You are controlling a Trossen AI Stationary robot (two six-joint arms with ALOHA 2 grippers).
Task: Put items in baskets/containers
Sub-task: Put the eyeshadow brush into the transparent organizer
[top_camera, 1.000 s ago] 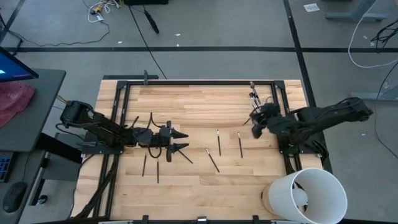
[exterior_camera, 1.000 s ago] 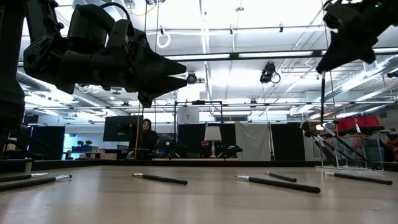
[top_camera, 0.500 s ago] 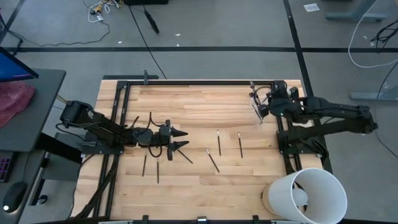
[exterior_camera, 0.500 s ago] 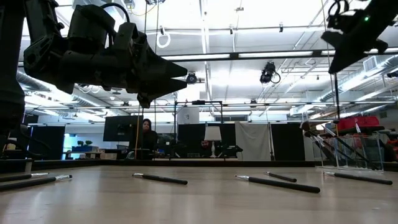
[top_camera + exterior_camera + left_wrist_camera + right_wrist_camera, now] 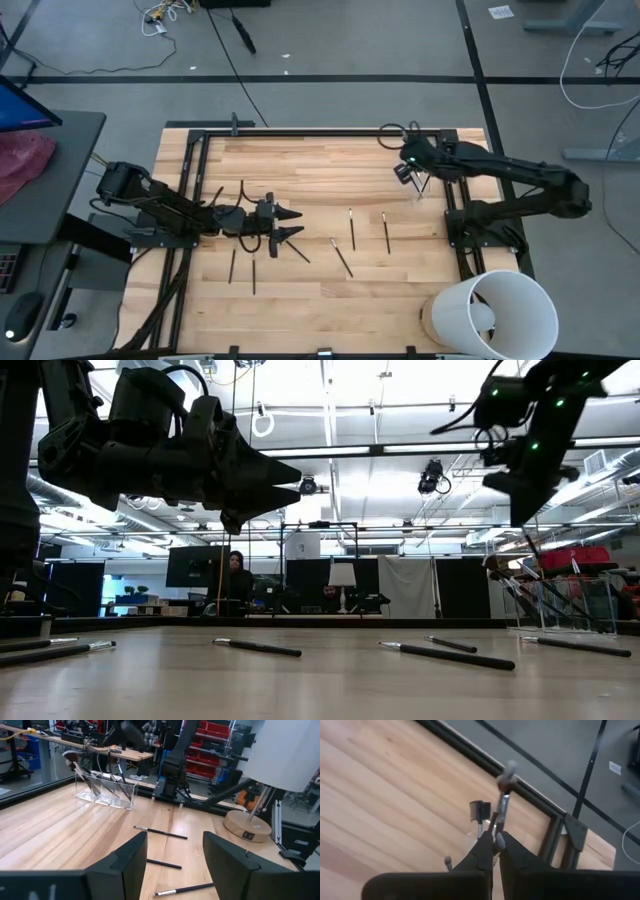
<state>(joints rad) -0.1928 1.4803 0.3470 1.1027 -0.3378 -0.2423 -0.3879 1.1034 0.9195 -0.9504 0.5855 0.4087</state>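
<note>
Gripping a slender makeup brush (image 5: 501,812) between closed fingers, the right gripper (image 5: 405,170) is seen at the upper right of the high view, beside the clear plastic cup (image 5: 106,790) already stocked with brushes. Left of centre, the left gripper (image 5: 285,224) is held with fingers spread and empty. Loose brushes (image 5: 352,228) are scattered across the wooden table (image 5: 330,165).

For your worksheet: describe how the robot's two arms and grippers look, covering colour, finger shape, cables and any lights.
Both arms are black and jointed. The left gripper has two broad, wedge-shaped dark fingers tapering to points. The right gripper has similar dark fingers. A black cable loops near the right arm's wrist, where small green lights glow.
</note>
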